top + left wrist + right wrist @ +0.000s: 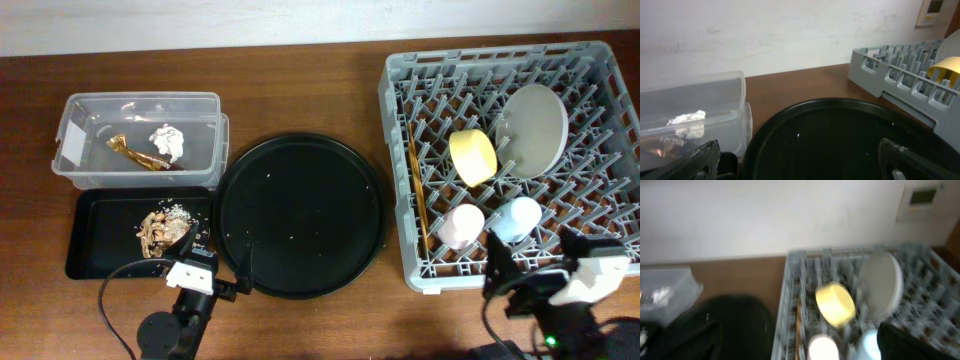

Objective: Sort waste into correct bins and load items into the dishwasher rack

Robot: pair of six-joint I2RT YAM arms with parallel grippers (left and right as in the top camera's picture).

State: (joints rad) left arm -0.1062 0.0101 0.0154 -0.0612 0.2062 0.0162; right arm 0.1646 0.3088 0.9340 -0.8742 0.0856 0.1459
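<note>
The clear tub (75, 140) at the far left holds the white tissue (167, 140) and the gold-brown wrapper (135, 152). The shallow black tray (100, 255) in front of it holds the food scraps (162, 228). The grey rack (395, 130) at the right holds the pale plate (535, 130), yellow bowl (472, 157), pink cup (461, 226), blue cup (520, 217) and chopsticks (417, 190). My left gripper (228, 283) is open and empty at the round tray's near-left rim. My right gripper (535, 262) is open and empty above the rack's near edge.
The big round black tray (300, 215) lies between the bins and the rack, with only a few white specks on it. The left wrist view shows it (830, 135) close ahead, with the tub (690, 105) left and the rack (890, 70) right. A white wall stands behind the table.
</note>
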